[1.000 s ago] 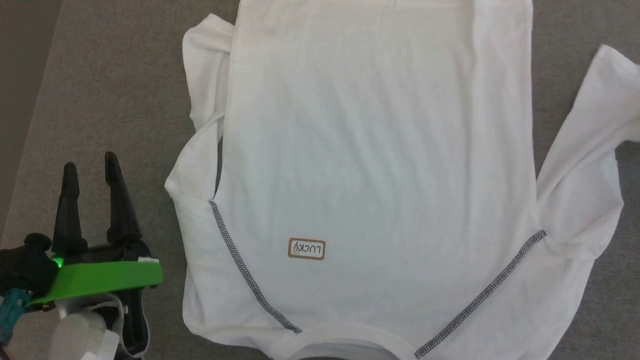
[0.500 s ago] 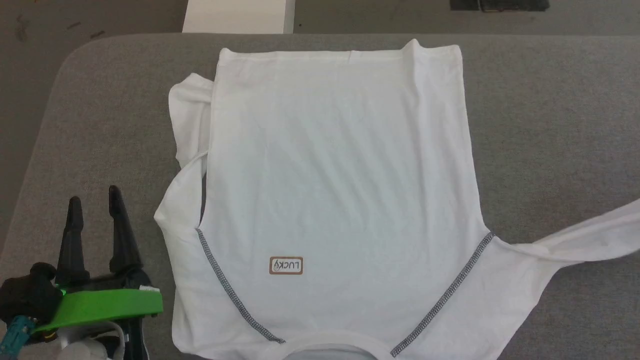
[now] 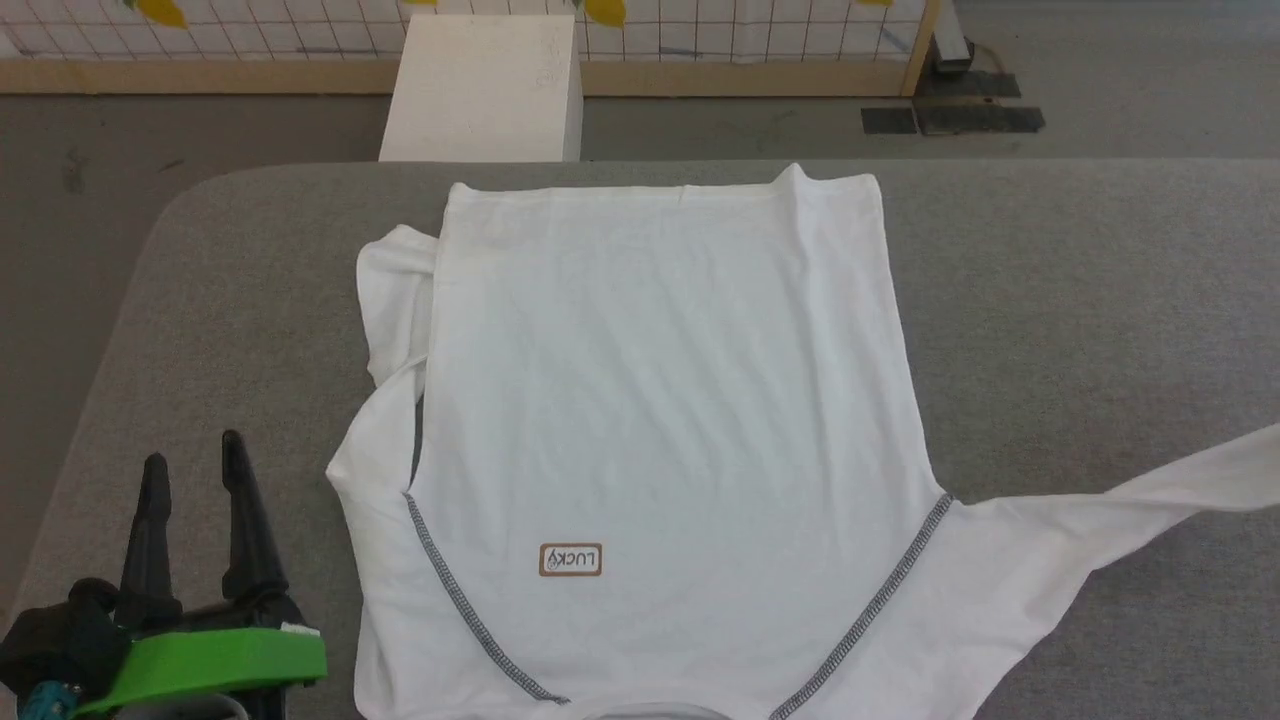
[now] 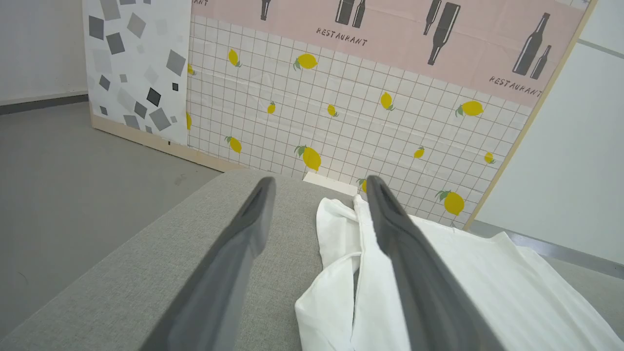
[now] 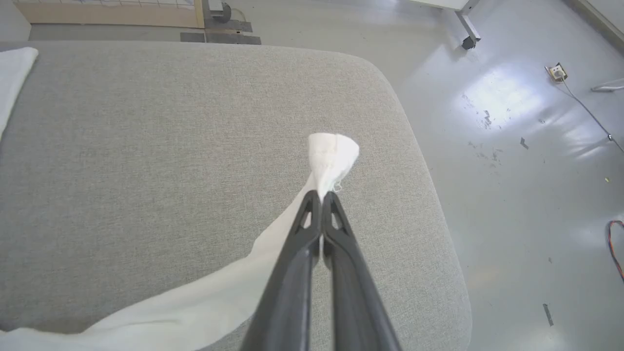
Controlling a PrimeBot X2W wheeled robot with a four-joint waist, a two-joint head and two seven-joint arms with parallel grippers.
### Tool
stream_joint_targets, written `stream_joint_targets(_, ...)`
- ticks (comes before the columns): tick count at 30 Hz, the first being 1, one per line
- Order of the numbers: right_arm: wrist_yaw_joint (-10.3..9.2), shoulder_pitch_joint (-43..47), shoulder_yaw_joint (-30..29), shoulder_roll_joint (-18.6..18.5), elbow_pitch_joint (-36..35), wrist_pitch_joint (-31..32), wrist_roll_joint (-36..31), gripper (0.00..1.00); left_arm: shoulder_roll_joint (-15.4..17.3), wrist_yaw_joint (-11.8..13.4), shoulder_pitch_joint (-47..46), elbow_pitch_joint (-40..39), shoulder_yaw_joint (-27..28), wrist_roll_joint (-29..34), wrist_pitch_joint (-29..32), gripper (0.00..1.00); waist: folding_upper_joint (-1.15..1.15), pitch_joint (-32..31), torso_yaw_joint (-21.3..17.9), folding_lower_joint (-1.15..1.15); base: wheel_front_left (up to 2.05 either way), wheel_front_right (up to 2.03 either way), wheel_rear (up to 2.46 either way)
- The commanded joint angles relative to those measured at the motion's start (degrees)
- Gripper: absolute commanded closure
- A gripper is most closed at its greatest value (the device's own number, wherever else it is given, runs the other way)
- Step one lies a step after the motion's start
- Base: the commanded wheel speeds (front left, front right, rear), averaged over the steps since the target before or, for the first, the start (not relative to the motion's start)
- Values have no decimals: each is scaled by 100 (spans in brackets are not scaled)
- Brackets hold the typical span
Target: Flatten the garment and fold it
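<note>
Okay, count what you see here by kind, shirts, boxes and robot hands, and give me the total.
Shirts: 1, the white garment.
Boxes: 1, the white box.
Robot hands: 2, the left hand open, the right hand shut on the garment.
Total: 4.

Grey fabric tabletop point(image 3: 1100, 300) on a glossy grey floor point(image 5: 512, 122); a lemon-print grid panel point(image 4: 341, 122) behind, with what seems a white box point(image 3: 485, 90).

The grey bench point(image 3: 1100, 300) is seen from above by the head camera, tilted forward and down. It is skimmed low and close by the left wrist camera, faced toward the lemon-print panel point(image 4: 341, 122). Its rounded corner point(image 5: 390, 83) is overlooked from the right wrist. The white T-shirt point(image 3: 660, 380) is shared by all three.
</note>
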Motion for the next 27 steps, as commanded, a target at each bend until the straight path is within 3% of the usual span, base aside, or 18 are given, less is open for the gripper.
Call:
stream_joint_targets(1, -8, 134, 256, -47, -174, 50, 218, 100, -16, 23, 94, -22, 4, 14, -26, 0, 0, -168, 45, 0, 0, 0, 0)
stream_joint_targets(7, -8, 531, 1431, -126, -1066, 322, 990, 100, -16, 17, 231, -42, -57, 54, -26, 0, 0, -372, 107, 0, 0, 0, 0)
stream_joint_targets(16, -8, 693, 3175, 318, -1852, 304, 1806, 100, -16, -34, 373, -37, -184, 132, -26, 0, 0, -520, 271, 0, 0, 0, 0)
stream_joint_targets(21, -8, 433, 4071, 794, -1645, 33, 2218, 100, -16, -54, 371, -40, -241, 134, -26, 0, 0, -521, 417, 0, 0, 0, 0)
stream_joint_targets(27, -8, 122, 5008, 1406, -840, -343, 2529, 100, -16, -47, 328, -6, -344, 93, -26, 0, 0, -461, 678, 0, 0, 0, 0)
